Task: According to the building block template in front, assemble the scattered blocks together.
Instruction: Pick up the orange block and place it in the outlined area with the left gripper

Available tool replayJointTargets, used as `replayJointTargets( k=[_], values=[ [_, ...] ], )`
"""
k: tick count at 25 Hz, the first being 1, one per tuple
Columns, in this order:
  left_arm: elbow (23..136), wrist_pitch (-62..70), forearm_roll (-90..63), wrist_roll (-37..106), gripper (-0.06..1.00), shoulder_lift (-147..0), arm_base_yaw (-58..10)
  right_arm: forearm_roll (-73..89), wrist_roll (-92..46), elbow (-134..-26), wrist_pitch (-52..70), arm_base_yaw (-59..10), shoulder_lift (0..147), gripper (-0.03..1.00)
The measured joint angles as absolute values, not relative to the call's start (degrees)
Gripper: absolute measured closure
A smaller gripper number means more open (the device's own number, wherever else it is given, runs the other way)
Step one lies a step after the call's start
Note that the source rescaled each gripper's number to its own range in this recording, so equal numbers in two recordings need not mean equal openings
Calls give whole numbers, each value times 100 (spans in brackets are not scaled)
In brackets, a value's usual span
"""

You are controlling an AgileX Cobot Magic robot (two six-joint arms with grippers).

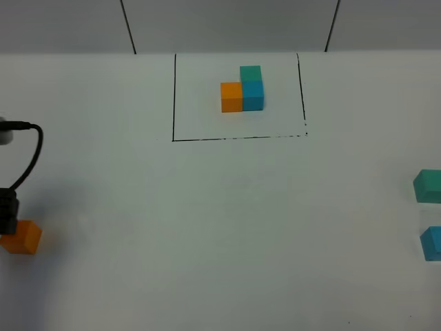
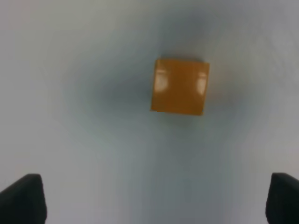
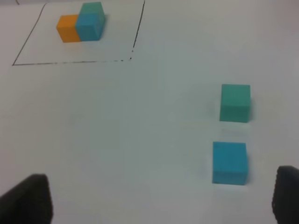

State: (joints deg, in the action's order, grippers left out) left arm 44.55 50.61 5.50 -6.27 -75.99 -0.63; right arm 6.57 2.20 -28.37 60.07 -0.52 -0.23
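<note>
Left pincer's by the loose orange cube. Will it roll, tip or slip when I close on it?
The orange cube probably won't roll or tip: flat faces, sitting flat on the table. It looks rigid, so it should hold shape. Its top shows shiny highlights, so it may slip a little.

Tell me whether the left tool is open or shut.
Open: the left tool has its fingertips spread wide, clear of the loose orange cube.

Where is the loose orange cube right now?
High view: the loose orange cube sits at the far left edge, below-left of the framed template, opposite the teal cube and blue cube on the right.
</note>
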Motion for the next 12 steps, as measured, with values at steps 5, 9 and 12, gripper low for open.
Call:
replayJointTargets(
  k=[5, 9, 12],
  values=[
    [4455, 4735, 538, -593, -5, -8368, -63, 657, 226, -2837, 6007, -52, -23, 8],
    [4455, 4300, 538, -524, -4, -8687, -63, 657, 226, -2837, 6007, -52, -23, 9],
    [4455, 4194, 538, -414, -4, -9007, -63, 657, 226, -2837, 6007, -52, -23, 10]
  ],
)
